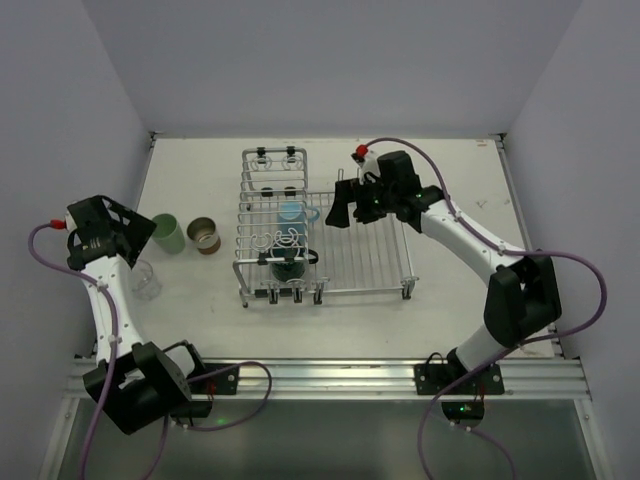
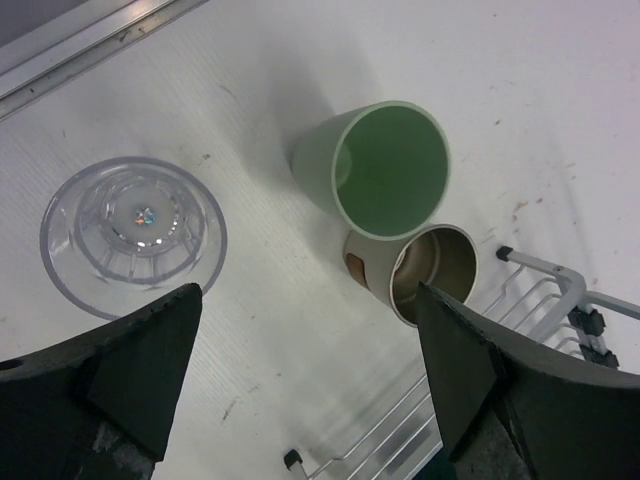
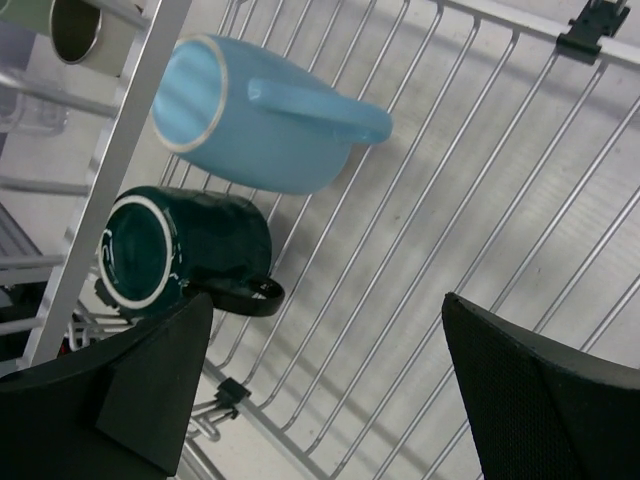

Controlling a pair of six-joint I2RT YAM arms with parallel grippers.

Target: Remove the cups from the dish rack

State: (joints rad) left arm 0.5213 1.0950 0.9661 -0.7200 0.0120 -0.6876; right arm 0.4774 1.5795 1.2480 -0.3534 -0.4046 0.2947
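While I watch the left wrist feed, the left gripper [image 2: 300, 385] hangs over the table [image 2: 300, 60] with its fingers [image 2: 130, 370] spread wide and nothing between them. The clear glass [image 2: 135, 235] stands upright, mouth up, just past the tip of the finger on the left of that view. Ahead of the gap, closer to the other finger, the pale green cup [image 2: 385, 170] stands with the brown cream-lined cup [image 2: 420, 272] just beside it. I cannot tell whether those two touch. A corner of the dish rack [image 2: 540, 275] shows beyond that same finger.

On the right wrist feed, the right gripper [image 3: 330, 400] hovers above the rack's flat grid, jaws wide and holding nothing. The dark teal mug [image 3: 180, 250] stands upside down on the wires right off the tip of the finger on the left of the view, its open mouth down on the grid and its handle out to the side. The light-blue mug [image 3: 260, 120] stands upside down farther out from that finger, past the teal one, with its handle reaching across toward the gap between the fingers.

From overhead, three cups are on the table beside the left gripper, and the two mugs are in the rack in front of the right gripper.
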